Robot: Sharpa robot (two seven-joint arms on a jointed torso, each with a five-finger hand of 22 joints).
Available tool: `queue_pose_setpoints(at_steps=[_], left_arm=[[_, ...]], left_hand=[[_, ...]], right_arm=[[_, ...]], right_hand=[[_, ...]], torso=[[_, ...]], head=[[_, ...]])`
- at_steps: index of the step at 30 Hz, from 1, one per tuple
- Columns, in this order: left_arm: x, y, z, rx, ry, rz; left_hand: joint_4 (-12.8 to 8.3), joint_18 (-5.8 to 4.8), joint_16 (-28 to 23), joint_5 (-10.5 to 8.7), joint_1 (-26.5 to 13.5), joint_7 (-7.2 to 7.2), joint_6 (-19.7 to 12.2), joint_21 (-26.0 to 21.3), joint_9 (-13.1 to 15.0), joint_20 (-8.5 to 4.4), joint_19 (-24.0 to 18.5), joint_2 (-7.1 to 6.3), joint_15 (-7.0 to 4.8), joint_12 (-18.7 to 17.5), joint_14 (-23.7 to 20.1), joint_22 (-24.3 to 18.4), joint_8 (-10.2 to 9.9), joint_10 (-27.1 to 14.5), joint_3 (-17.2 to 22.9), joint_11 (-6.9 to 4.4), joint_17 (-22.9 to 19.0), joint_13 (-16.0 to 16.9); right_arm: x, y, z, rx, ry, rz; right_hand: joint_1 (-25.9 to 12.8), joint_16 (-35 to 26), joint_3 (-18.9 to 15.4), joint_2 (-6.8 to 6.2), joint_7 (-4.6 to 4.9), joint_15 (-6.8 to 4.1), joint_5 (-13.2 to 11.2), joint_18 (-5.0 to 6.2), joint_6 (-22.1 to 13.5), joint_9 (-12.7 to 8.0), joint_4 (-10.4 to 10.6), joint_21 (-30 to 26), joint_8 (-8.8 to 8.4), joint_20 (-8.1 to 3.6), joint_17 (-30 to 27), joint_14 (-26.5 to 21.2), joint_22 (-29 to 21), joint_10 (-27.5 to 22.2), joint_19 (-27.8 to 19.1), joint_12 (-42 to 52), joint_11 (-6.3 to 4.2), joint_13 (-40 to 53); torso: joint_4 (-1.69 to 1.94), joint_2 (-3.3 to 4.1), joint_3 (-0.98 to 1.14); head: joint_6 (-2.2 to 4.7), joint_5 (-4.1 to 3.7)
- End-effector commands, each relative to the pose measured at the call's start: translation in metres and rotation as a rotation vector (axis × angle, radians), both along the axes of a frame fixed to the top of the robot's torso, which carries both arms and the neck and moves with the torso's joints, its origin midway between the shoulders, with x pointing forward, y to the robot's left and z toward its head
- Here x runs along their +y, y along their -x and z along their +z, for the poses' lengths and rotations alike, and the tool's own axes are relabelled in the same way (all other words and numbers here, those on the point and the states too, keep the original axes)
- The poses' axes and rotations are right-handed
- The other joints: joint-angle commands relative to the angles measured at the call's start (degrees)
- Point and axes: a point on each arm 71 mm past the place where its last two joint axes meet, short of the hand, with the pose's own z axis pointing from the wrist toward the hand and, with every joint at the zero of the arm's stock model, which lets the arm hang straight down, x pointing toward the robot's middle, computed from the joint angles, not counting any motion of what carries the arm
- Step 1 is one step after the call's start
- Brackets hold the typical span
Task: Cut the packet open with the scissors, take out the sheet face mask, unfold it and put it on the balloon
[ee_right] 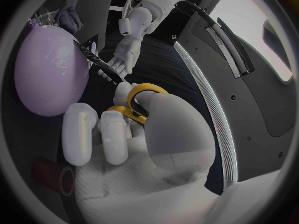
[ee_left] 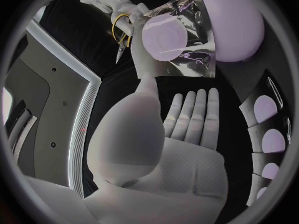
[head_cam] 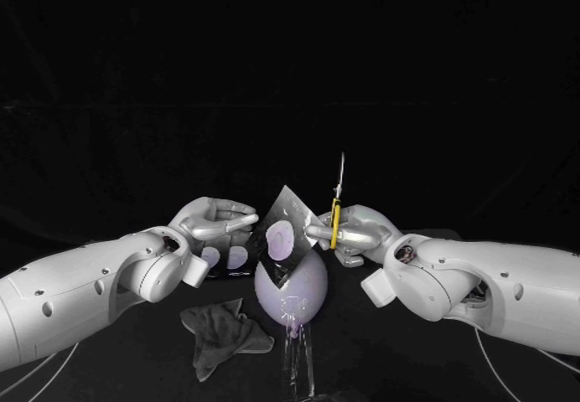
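The left hand [head_cam: 218,219] is open and holds nothing. The right hand holds the packet upright above the balloon [head_cam: 290,289], so the upper edge stands free for a cut. The right hand [head_cam: 360,233] is closed on the scissors [head_cam: 336,209], thumb through a yellow loop. The blades point straight up and seem to be together, just beside the packet's right corner and not on it.

I judge the cut has not begun: the packet looks whole, and the blades must tip over and open before they can bite its edge. The balloon sits directly beneath both hands on a clear stand [head_cam: 296,360]. I cannot tell whether it touches the packet's bottom corner, so a low stroke could endanger the balloon's skin.

A grey cloth [head_cam: 224,331] lies crumpled on the bench [head_cam: 411,360] beside the stand, on the robot's left. More packets [ee_left: 266,109] stand in a dark rack near the left hand, away from the cutting line.
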Motion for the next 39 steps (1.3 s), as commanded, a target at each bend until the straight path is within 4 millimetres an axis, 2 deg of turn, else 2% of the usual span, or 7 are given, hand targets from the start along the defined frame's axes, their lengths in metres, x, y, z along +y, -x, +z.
queue_pose_setpoints(at_steps=[1, 7, 14, 18, 23, 34, 39], left_arm=[[-0.007, 0.004, 0.0, 0.073, 0.127, -0.062], [-0.001, 0.005, -0.005, 0.135, 0.25, -0.035], [0.014, 0.004, -0.021, 0.189, 0.393, 0.07], [0.023, -0.002, -0.034, 0.225, 0.452, 0.152], [0.027, -0.007, -0.048, 0.266, 0.502, 0.215], [0.005, -0.006, -0.064, 0.346, 0.626, 0.185], [-0.012, -0.006, -0.062, 0.36, 0.719, 0.102]], left_hand=[[0.03, 0.8, -0.34, -0.32, -0.2, 0.76, 0.36, -0.35, 0.04, -0.1, -0.51, 0.62, -0.38, 0.06, -0.05, -0.13, 0.22, 0.28, 0.07, -0.21, -0.08, -0.1], [0.03, 0.74, -0.81, -0.31, -0.4, 0.63, -0.05, -0.96, -0.08, -0.06, -0.7, 0.37, -0.39, -0.57, -0.39, -0.62, 0.09, -0.16, -0.43, -0.45, -0.35, -0.31], [0.12, 0.37, -1.98, -0.29, -0.3, -0.15, -4.65, -2.42, -1.53, 0.0, -1.32, -0.21, 0.23, -2.44, -1.4, -1.7, -1.51, -2.6, -0.81, 0.2, -1.01, -0.37], [0.19, -0.46, -4.44, -0.24, -0.29, 0.11, -7.09, -4.31, -2.21, 0.06, -4.33, -1.24, 1.86, -4.08, -6.43, -2.28, -2.13, -5.81, -1.09, -1.98, -2.61, -0.37], [0.18, -0.66, -4.96, -0.25, -0.08, -0.13, -9.81, -4.7, -3.06, 0.01, -4.42, -1.25, 2.14, -4.58, -7.74, -2.25, -2.9, -7.21, -1.01, -2.06, -3.19, -0.33], [0.1, -0.8, -5.61, -0.28, 0.75, 0.7, -14.36, -5.99, -4.42, 0.0, -6.48, 0.14, 2.23, -4.65, -9.42, -2.55, -4.16, -9.12, -0.24, -1.13, -4.04, -0.23], [0.15, -1.25, -5.76, -0.3, 0.22, 2.17, -15.85, -7.76, -4.77, 0.02, -10.67, 0.28, 1.82, -4.08, -9.71, -2.86, -4.44, -8.99, -0.34, 0.69, -4.35, -0.12]], right_arm=[[-0.001, -0.002, 0.007, -0.055, -0.023, -0.039], [-0.004, -0.008, 0.015, -0.08, -0.04, -0.074], [-0.004, -0.014, 0.023, -0.105, -0.057, -0.096], [-0.001, -0.016, 0.028, -0.119, -0.067, -0.099], [0.001, -0.021, 0.034, -0.139, -0.076, -0.107], [0.009, -0.04, 0.046, -0.174, -0.084, -0.131], [0.02, -0.048, 0.046, -0.176, -0.087, -0.127]], right_hand=[[-0.18, 0.28, 3.62, 0.55, 0.08, -0.32, -0.15, 0.38, 0.21, 0.1, -2.9, 0.24, 0.39, -0.04, 5.74, 4.23, 8.13, 17.9, 0.16, 32.95, -4.74, -0.09], [-0.29, 0.35, 3.89, 0.61, 0.08, -0.32, -0.15, 0.35, 0.19, 0.18, -3.14, 0.34, 0.43, -0.06, 5.91, 4.26, 8.21, 17.88, 0.23, 32.73, -4.75, -0.34], [-0.44, 0.38, 4.14, 0.63, 0.09, -0.31, -0.15, 0.33, 0.18, 0.26, -3.38, 0.39, 0.48, -0.06, 5.97, 4.28, 8.27, 17.89, 0.26, 32.7, -4.74, -0.37], [-0.52, 0.37, 4.26, 0.66, 0.1, -0.31, -0.14, 0.34, 0.16, 0.29, -3.47, 0.36, 0.49, -0.07, 5.93, 4.27, 8.25, 17.89, 0.24, 32.69, -4.74, -0.38], [-0.62, 0.41, 4.42, 0.69, 0.11, -0.31, -0.14, 0.34, 0.14, 0.34, -3.6, 0.35, 0.51, -0.07, 6.02, 4.28, 8.26, 17.9, 0.24, 32.75, -4.73, -0.3], [-0.77, 0.49, 4.64, 0.72, 0.11, -0.3, -0.13, 0.31, 0.12, 0.41, -3.8, 0.48, 0.55, -0.07, 6.21, 4.32, 8.36, 17.92, 0.32, 32.83, -4.72, -0.2], [-0.83, 0.46, 4.72, 0.73, 0.11, -0.3, -0.13, 0.31, 0.11, 0.44, -3.88, 0.47, 0.56, -0.07, 6.13, 4.3, 8.36, 17.92, 0.32, 32.82, -4.72, -0.22]], torso=[[-0.02, 0.01, -0.05], [0.08, -0.1, -0.04], [0.2, -0.54, -0.04], [0.27, -0.97, -0.02], [0.32, -1.4, -0.14], [0.38, -1.43, -0.27], [0.35, -1.28, -0.23]], head=[[0.53, 0.09], [1.19, 0.26], [1.72, 0.47], [2.08, 0.6], [2.39, 0.55], [3.5, 1.12], [3.8, 1.63]])
